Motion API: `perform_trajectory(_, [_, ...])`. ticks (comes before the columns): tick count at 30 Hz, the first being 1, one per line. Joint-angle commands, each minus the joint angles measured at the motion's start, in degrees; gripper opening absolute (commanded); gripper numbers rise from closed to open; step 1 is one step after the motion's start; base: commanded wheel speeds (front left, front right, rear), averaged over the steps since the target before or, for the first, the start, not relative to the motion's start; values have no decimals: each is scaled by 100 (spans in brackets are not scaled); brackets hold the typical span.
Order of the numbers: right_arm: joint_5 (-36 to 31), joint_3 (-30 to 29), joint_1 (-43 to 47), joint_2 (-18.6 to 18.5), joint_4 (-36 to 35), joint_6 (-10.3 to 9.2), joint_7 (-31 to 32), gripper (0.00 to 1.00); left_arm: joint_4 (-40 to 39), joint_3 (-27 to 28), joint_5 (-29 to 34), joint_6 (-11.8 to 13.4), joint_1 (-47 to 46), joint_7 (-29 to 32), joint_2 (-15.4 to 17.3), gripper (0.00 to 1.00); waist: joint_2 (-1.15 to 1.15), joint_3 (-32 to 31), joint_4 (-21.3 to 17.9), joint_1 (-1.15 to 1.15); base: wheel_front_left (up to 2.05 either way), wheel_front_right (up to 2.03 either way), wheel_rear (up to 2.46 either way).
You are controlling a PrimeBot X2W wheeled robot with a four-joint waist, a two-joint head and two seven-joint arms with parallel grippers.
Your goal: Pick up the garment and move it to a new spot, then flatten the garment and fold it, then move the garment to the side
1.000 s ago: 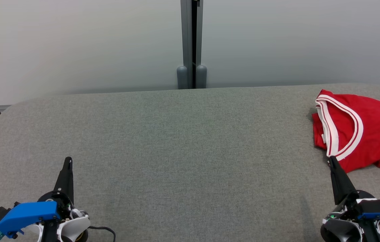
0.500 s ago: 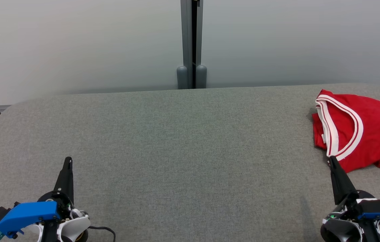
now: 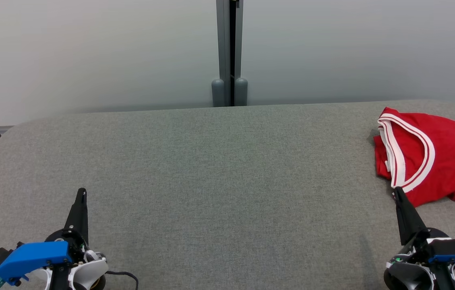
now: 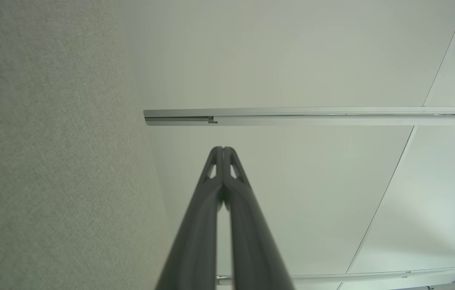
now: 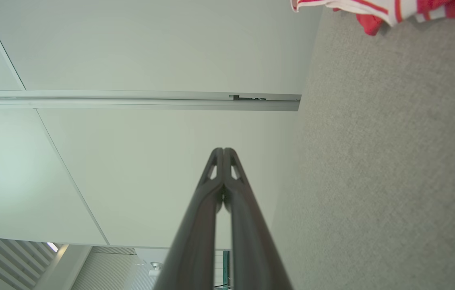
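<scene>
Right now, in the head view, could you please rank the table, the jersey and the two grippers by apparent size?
1. Table, by far the largest.
2. Jersey, though cut off at the frame's edge.
3. Left gripper and right gripper: alike, so unranked.

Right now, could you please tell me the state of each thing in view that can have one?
Red jersey: folded over on itself, lying at the right side of the grey table, held by nothing.
Left end effector: shut, empty, over bare table.
Right end effector: shut, empty, tip close to the jersey's near edge.
</scene>
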Motion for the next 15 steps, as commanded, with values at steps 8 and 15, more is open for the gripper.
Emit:
perform_trajectory(8, [-7,-16,-90,6,11,4,22,0,-22,14,-19,-25,-54,24,-14,0,0,0,0,0,0,0,0])
perform_trajectory(15, [-9,-17,-90,7,10,4,23,0,-22,13,-19,-25,-54,24,-14,0,0,0,0,0,0,0,0])
